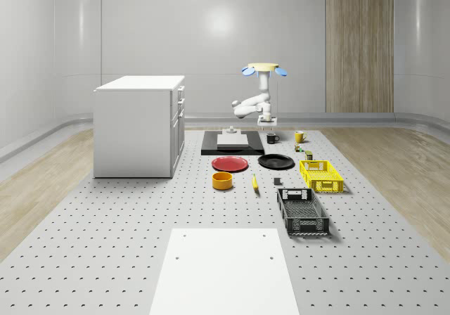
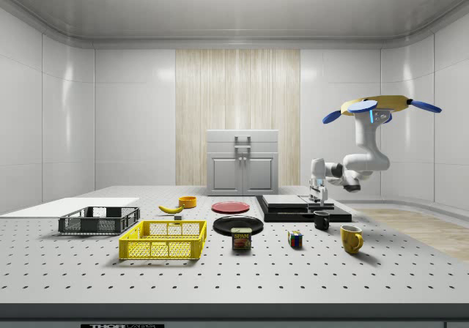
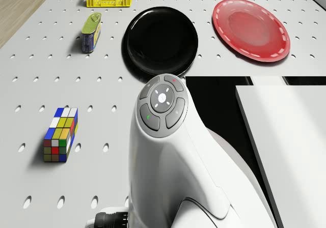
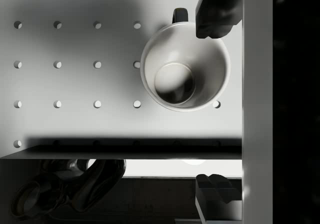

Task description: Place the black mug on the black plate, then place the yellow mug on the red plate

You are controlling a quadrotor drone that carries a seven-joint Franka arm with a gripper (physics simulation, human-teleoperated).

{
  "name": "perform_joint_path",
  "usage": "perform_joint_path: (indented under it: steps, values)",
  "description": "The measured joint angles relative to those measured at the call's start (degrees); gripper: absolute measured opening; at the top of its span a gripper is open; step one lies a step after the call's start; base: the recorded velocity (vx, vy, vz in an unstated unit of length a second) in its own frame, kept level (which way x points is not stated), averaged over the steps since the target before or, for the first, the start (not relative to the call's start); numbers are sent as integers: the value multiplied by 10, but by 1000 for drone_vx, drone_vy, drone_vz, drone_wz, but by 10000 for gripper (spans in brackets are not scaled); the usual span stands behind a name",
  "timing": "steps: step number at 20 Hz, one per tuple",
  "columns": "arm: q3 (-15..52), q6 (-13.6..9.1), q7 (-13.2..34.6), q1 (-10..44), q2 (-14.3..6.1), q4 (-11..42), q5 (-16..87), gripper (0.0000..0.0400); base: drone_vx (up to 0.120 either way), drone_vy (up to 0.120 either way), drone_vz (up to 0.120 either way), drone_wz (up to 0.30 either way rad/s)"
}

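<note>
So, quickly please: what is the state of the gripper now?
Gripper: open, holding nothing, fingers spread above the black mug; drone hovers above the table.

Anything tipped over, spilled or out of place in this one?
Nothing stands out. The black mug and yellow mug stand upright on the table, both plates are bare, and the gripper hangs above the black mug with the drone hovering.

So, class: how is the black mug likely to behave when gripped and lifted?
The black mug is probably rigid: its round rim looks hard and even. Its smooth wall may slip between the jaws, open just above it below the hovering drone. Upright on a flat base, it seems unlikely to roll, though its side handle could twist it.
</note>
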State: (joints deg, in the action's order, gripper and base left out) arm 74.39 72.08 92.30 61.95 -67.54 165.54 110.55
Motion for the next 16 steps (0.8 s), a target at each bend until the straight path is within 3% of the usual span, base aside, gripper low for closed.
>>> perform_joint_path:
  steps: [5,16]
  values:
    - [4,12,4,5,-14,-1,-7,400,0,0,-112,0]
    - [-46,67,1,5,-53,-12,32,400,0,0,0,0]
